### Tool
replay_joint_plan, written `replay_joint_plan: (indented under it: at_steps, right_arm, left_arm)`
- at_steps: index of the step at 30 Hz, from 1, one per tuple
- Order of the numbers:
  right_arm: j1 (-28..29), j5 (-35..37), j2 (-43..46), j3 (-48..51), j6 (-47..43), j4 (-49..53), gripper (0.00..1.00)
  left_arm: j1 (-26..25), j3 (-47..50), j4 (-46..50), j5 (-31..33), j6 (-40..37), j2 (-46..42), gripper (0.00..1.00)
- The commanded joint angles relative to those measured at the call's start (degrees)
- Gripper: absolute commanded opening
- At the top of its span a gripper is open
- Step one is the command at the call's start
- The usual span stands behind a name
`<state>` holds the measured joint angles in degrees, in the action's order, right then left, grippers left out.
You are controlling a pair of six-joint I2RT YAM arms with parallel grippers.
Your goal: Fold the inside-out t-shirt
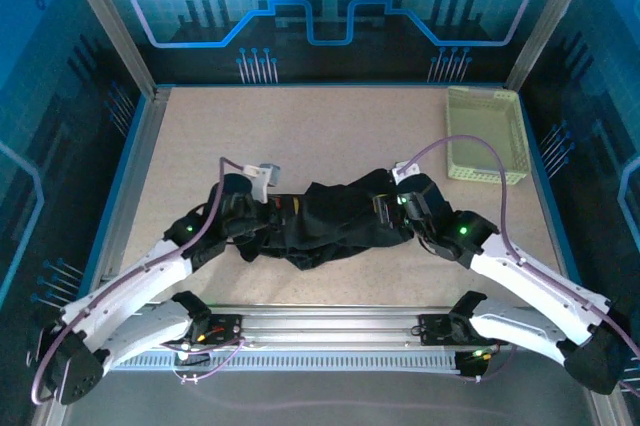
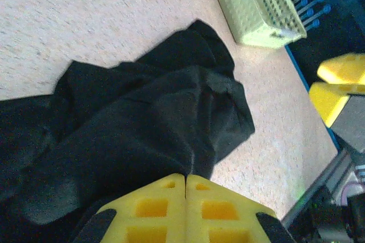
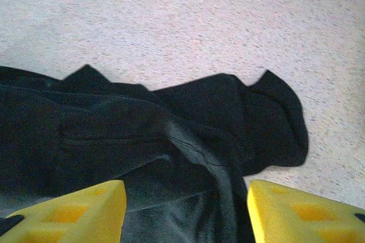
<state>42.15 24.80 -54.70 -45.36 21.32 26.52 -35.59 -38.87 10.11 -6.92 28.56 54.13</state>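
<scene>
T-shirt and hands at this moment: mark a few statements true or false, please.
1. The black t-shirt lies bunched on the table between the two arms. True.
2. The left hand is spread wide. False: it is shut, apparently pinching the shirt's cloth.
3. The right hand is open above the shirt. True.
4. Part of the shirt hangs in the pale yellow-green basket. False: the basket stands apart at the table's far right corner, with no cloth in it.
</scene>
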Motion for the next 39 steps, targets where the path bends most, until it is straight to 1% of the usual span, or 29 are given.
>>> replay_joint_plan:
  at_steps: [1, 5, 7, 9, 10, 11, 13, 15, 16, 17, 18, 19, 22, 24, 27, 29, 31, 33, 36, 38, 39]
  right_arm:
    - [0.15, -1.49, -2.44, -0.18, 1.36, 1.09, 0.62]
    - [-0.09, -6.77, -4.2, 1.47, 3.13, -2.4, 0.64]
    - [-0.42, -6.08, -4.66, 1.52, 5.23, -2.7, 0.64]
    - [-1.83, -2.64, -5.77, 0.89, 8.39, -0.18, 0.65]
    - [-2.66, -1.63, -6.3, 0.61, 9.5, 0.76, 0.65]
    - [-3.77, -1.4, -6.69, 0.62, 10.49, 1.25, 0.65]
    - [-5.5, -3.4, -6.73, 1.41, 11.18, 0.53, 0.65]
    - [-6.38, -5.39, -6.06, 2.08, 11.51, -0.25, 0.65]
    - [-6.4, -5.75, -5.92, 2.21, 11.44, -0.32, 0.65]
    - [-6.38, -6.2, -5.77, 2.21, 11.34, -0.25, 0.65]
    - [-6.38, -6.99, -5.69, 2.29, 10.97, -0.52, 0.65]
    - [-6.38, -7.97, -5.53, 2.48, 10.5, -0.9, 0.65]
    - [-5.17, -11.54, -4.92, 3.97, 8.73, -3.31, 0.66]
    - [-2.72, -12.49, -4.71, 5.0, 7.4, -4.77, 0.67]
    - [3.95, -10.32, -4.87, 5.46, 5.69, -5.99, 0.68]
    - [9.01, -8.18, -5.71, 5.1, 4.95, -6.5, 0.69]
    - [13.27, -6.48, -7.17, 4.22, 4.54, -6.68, 0.71]
    - [17.11, -4.75, -9.78, 2.67, 4.58, -6.43, 0.73]
    - [22.24, -0.67, -14.67, -1.35, 4.78, -4.49, 0.77]
    - [24.88, 3.33, -18.32, -4.52, 5.78, -2.12, 0.81]
    - [25.66, 4.15, -20.14, -6.35, 6.22, -0.97, 0.83]
  left_arm:
    - [-3.14, -3.65, -0.49, 1.98, -3.7, 0.96, 0.0]
    - [-7.16, -6.33, 0.92, 1.28, -5.92, 5.36, 0.0]
    - [-9.76, -6.21, -0.02, 0.08, -6.13, 8.06, 0.01]
    - [-12.51, -5.71, -2.06, 0.14, -4.48, 12.33, 0.05]
    - [-13.5, -5.8, -3.32, -0.88, -3.77, 14.59, 0.05]
    - [-14.91, -6.45, -4.09, -1.96, -3.35, 17.32, 0.07]
    - [-17.95, -8.33, -4.01, -2.04, -3.8, 21.48, 0.1]
    - [-20.17, -8.73, -4.27, -2.23, -4.4, 23.07, 0.2]
    - [-20.22, -7.65, -5.08, -1.74, -3.93, 22.16, 0.26]
    - [-20.22, -5.78, -6.02, 0.2, -3.28, 20.14, 0.37]
    - [-20.09, -3.66, -6.45, 3.54, -2.66, 17.21, 0.45]
    - [-19.77, -1.86, -6.19, 6.19, -2.24, 14.4, 0.5]
    - [-16.26, 3.22, -3.17, 10.79, 0.11, 3.89, 0.59]
    - [-11.95, 6.81, 0.61, 13.65, 2.48, -4.81, 0.63]
    - [-4.1, 10.49, 7.87, 15.75, 5.4, -16.42, 0.68]
    - [1.16, 11.44, 13.67, 17.27, 7.13, -20.75, 0.71]
    - [6.12, 11.54, 18.04, 17.53, 8.4, -21.06, 0.71]
    - [10.53, 11.44, 21.14, 17.22, 10.02, -18.74, 0.71]
    - [15.3, 11.58, 22.57, 17.03, 11.6, -14.93, 0.7]
    - [17.74, 11.95, 22.03, 16.07, 12.35, -13.06, 0.74]
    - [18.78, 12.11, 21.59, 15.28, 12.69, -12.1, 0.74]
